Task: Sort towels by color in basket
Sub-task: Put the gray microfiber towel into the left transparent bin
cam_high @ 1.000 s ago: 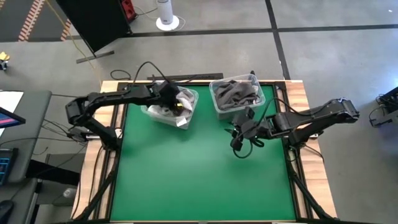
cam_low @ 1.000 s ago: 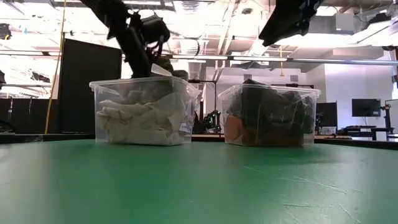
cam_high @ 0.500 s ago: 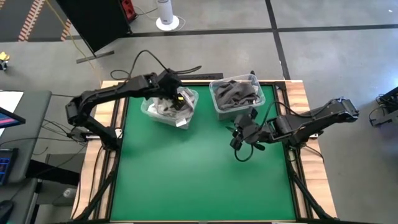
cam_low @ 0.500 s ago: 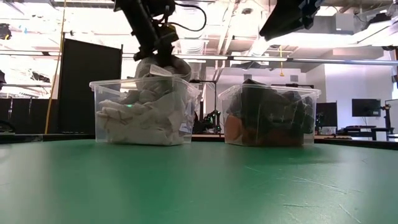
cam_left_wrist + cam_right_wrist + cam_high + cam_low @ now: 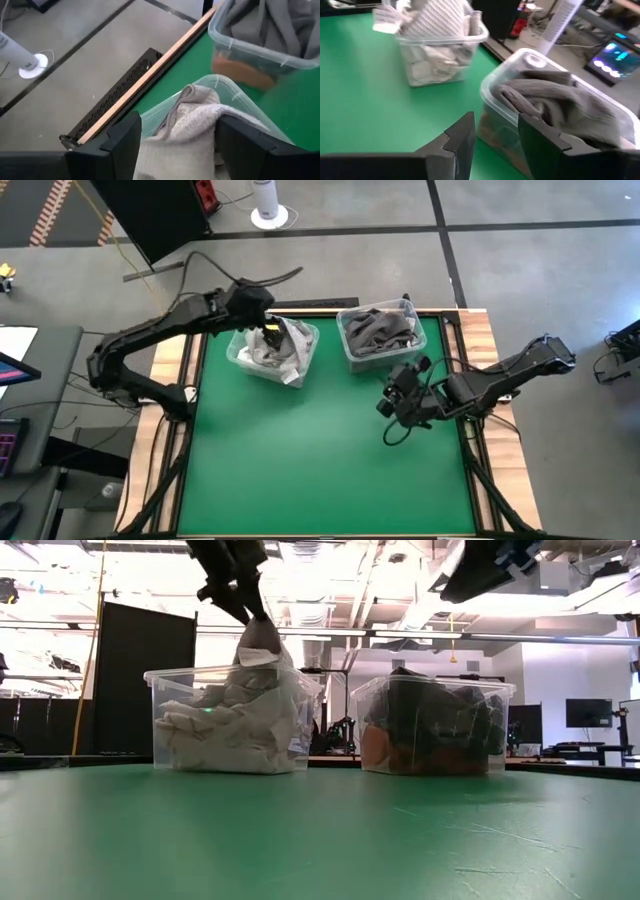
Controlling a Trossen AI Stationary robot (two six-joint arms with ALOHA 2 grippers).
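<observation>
Two clear bins hold all towels seen: light ones (image 5: pixel 275 350) left, dark ones (image 5: pixel 380 328) right. No towel is left on the green table (image 5: pixel 300 460). Left gripper (image 5: pixel 268 332) is spread above its pile; right gripper (image 5: pixel 392 402) is held apart, empty.

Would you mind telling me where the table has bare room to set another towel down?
The green mat is bare across its whole near half, in front of both bins, and in the strip between the light-towel bin and the dark-towel bin. It is crowded at the far edge, where the left gripper hovers, and by the right gripper.
</observation>
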